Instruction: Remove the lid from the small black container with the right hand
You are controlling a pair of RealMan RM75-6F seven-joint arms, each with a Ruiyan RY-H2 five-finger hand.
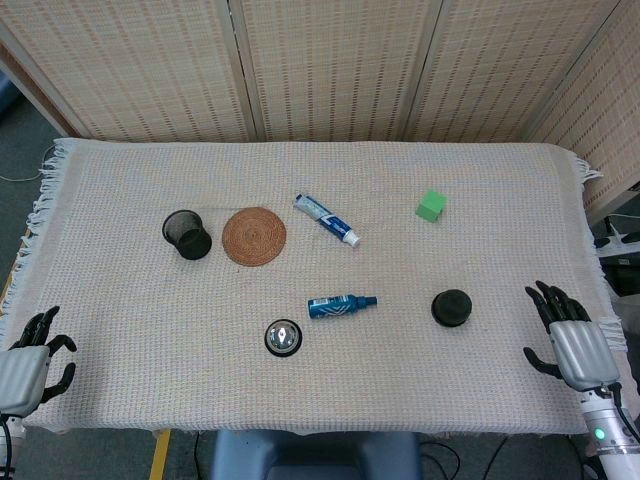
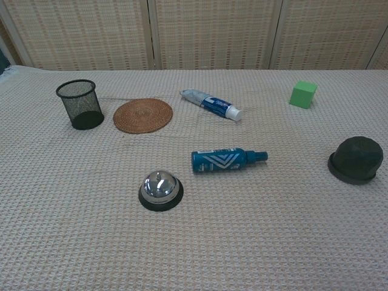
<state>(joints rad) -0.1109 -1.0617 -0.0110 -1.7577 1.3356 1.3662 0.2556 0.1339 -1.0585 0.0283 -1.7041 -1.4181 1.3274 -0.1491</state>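
Near the table's right edge, the small black container (image 1: 451,307) is seen lidded, likely light and rigid (domed lid: rim grip advised). Right hand (image 1: 574,338) is held empty, fingers spread.

On the bench (image 1: 470,400), the mesh cup (image 1: 187,234) stands far left with the round mat (image 1: 254,236) just beside it on the right. The tube (image 1: 327,220) lies behind the bottle (image 1: 342,305). The bell (image 1: 283,338) sits nearest the front, the container (image 1: 451,307) right of the bottle, the cube (image 1: 431,206) behind it.

Bare cloth (image 1: 500,345) lies between right robot hand (image 1: 572,338) and black container (image 1: 451,307) — blue bottle (image 1: 342,305) lies beyond.
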